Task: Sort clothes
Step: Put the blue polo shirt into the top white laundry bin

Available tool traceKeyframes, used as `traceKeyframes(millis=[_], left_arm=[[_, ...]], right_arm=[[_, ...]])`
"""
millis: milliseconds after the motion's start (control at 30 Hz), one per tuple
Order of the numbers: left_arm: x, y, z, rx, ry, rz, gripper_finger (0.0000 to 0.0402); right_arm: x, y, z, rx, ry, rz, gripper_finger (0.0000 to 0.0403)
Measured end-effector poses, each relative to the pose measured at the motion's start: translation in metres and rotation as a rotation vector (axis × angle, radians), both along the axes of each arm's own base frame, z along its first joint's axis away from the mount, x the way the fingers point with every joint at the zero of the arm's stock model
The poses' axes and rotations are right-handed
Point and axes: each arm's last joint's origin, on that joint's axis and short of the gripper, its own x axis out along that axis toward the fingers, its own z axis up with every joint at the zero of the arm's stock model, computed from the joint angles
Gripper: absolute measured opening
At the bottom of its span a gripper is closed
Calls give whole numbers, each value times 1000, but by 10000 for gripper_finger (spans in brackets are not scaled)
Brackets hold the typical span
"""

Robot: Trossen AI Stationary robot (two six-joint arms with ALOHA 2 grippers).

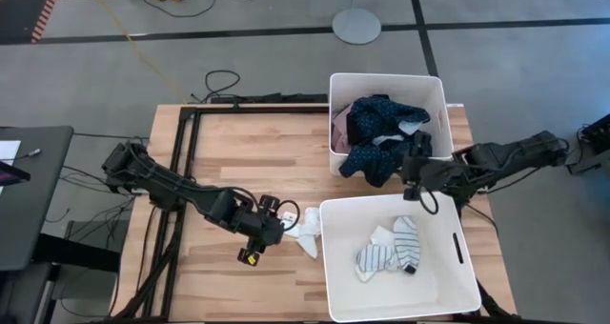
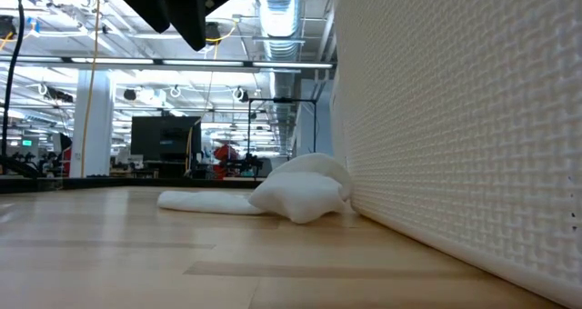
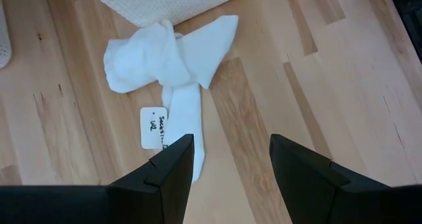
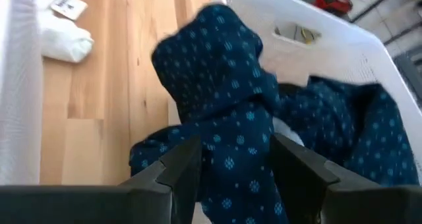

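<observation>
Your stock: two dark, jointed arms, matte black throughout. The left arm (image 1: 172,186) carries black cables along its links and a small yellow marking near the left gripper (image 1: 270,231). The right arm (image 1: 496,162) is equally dark (looped black cable under its wrist). Fingers (image 3: 165,178) are black, wedge-shaped, flat-faced.

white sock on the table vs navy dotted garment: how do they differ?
The white sock is small and plain; the navy dotted garment is larger, dark and patterned. The sock lies on the bare table beside the near bin; the garment spills over the far bin edge. Both are crumpled soft fabric.
</observation>
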Motion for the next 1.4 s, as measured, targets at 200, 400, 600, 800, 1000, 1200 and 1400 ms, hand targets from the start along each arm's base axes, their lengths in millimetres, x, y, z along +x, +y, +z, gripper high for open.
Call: traceKeyframes(millis=[200,400,600,800,1000,1200,1400], left_arm=[[0,0,0,-1,-2,0,194],[0,0,0,-5,-1,8,194],[0,0,0,-9,0,16,194],[0,0,0,-10,0,17,194],[0,0,0,-9,0,14,194],[0,0,0,-10,-5,14,194],[1,0,0,-8,-8,7,194]], right_arm=[[-1,-4,-6,35,45,-81,169],[0,-5,-5,30,36,-80,93],[0,-4,-4,17,37,-66,13],[2,-4,-2,20,-1,-54,8],[2,-5,14,-24,-154,-39,2],[0,-11,37,-131,-346,-106,1],[-4,-25,56,-270,-458,-306,1]])
